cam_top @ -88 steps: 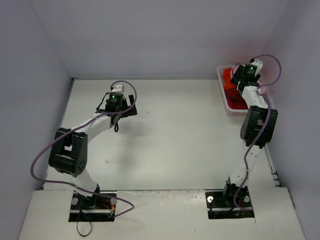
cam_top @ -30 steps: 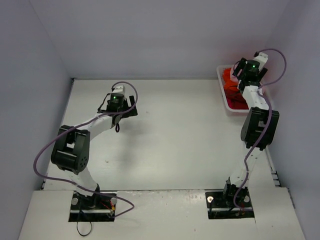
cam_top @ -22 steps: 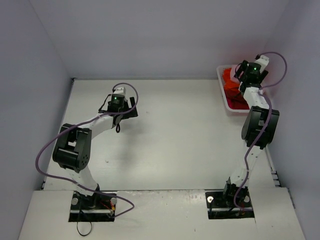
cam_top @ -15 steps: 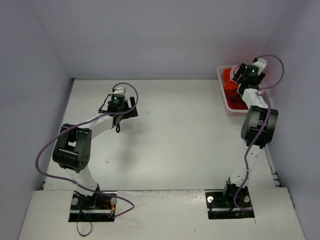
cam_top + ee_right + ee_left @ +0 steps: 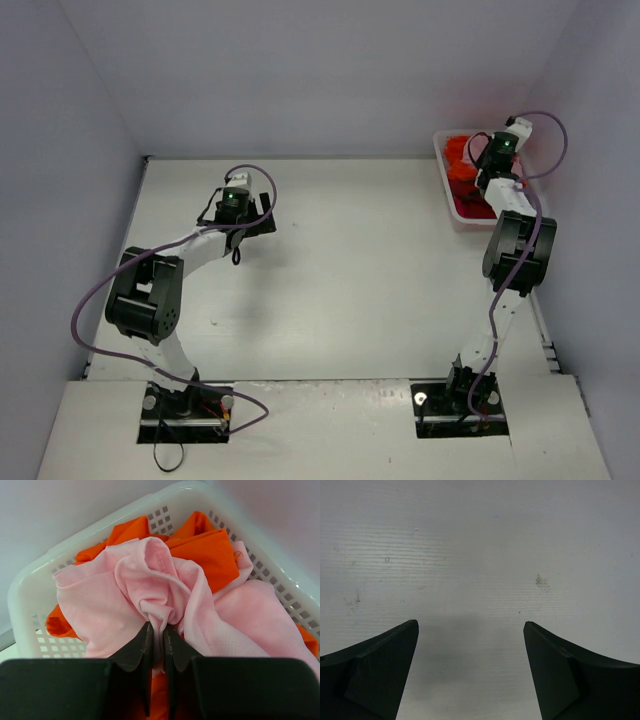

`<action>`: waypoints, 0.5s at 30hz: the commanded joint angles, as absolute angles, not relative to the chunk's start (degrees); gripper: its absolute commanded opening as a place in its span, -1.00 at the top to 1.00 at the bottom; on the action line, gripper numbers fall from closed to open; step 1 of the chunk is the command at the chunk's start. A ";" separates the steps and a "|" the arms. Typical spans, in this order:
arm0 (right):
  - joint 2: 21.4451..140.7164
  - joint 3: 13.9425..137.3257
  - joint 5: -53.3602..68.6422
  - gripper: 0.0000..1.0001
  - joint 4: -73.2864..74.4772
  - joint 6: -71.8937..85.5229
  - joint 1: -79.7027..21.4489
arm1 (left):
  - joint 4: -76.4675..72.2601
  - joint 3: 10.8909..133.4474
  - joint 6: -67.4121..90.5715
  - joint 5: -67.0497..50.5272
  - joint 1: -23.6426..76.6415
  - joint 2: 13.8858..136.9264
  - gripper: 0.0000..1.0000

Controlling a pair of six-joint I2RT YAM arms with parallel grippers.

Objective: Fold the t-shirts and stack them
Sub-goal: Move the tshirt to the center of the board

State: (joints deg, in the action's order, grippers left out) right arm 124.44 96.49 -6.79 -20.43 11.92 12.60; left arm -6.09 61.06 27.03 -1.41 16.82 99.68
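Task barely begun: right end effector (image 5: 156,630) pinches bunched fold of light pink thin cloth t-shirt (image 5: 150,580), heaped with bright orange-red t-shirts (image 5: 210,550) inside white plastic mesh basket (image 5: 30,595). Left end effector (image 5: 470,623) spread, well left of basket, above tabletop (image 5: 480,555). Nothing folded or stacked.
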 commanded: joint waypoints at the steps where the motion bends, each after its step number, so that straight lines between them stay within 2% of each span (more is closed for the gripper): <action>1: 122.43 98.61 -4.66 1.00 -24.08 12.04 10.73 | -9.58 62.93 26.98 -0.97 16.87 98.70 -0.65; 15: 115.05 105.99 -2.55 1.00 -18.28 11.87 3.26 | -8.96 62.23 27.16 -0.79 16.87 96.77 -0.65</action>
